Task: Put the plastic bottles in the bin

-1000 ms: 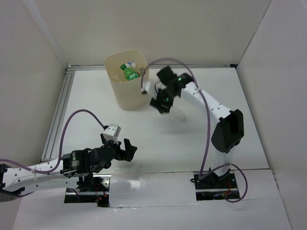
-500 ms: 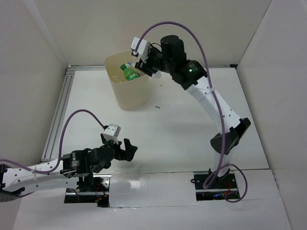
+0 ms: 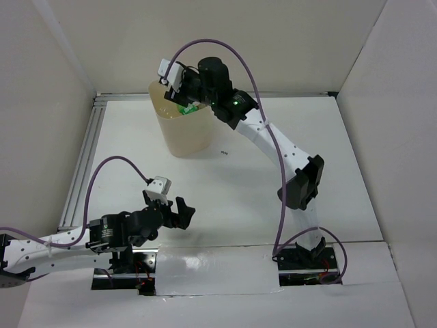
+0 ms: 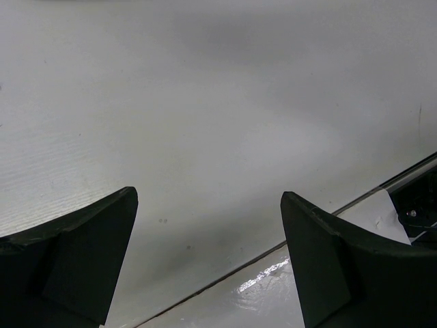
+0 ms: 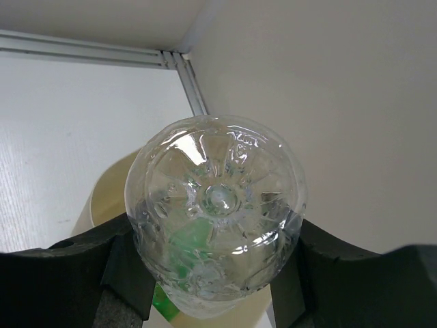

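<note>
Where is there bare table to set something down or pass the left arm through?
Free: the table between the bin and the open left end effector, and the stretch right of the bin, across to the right arm. Crowded: the bin's mouth, where the right end effector holds a clear bottle above a green bottle.

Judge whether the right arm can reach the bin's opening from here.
Probably yes: the right gripper holds a clear bottle just above the bin, whose top is open, with a green bottle inside.

Mostly hidden: bin (image 5: 102, 198) interior behind clear bottle (image 5: 217, 215); green bottle (image 3: 185, 108) under right gripper (image 3: 186, 96).
</note>
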Robot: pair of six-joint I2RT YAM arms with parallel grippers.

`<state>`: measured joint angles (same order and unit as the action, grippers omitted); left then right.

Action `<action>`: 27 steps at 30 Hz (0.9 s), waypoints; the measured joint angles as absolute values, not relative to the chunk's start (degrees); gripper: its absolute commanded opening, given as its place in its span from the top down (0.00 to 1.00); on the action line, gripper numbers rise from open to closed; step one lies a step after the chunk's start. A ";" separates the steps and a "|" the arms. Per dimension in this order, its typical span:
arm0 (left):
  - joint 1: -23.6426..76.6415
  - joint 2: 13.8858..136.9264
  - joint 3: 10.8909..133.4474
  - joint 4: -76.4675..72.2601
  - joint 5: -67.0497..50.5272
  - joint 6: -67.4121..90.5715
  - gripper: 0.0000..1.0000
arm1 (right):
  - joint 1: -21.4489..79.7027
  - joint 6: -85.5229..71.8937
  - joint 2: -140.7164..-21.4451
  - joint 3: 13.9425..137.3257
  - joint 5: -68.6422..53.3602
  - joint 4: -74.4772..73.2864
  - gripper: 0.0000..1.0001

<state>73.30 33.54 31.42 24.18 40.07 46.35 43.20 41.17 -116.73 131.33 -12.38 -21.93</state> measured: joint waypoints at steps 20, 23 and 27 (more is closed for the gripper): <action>72.12 40.69 35.03 18.61 39.88 41.43 0.01 | 24.64 24.84 -105.12 115.28 -14.06 -32.05 0.00; 71.37 44.75 37.01 16.25 38.20 39.13 0.01 | 16.23 22.83 -93.84 102.15 -16.58 -33.08 0.00; 69.49 48.86 39.46 14.15 34.81 37.10 0.01 | 10.00 21.34 -85.30 94.32 -18.68 -33.89 0.00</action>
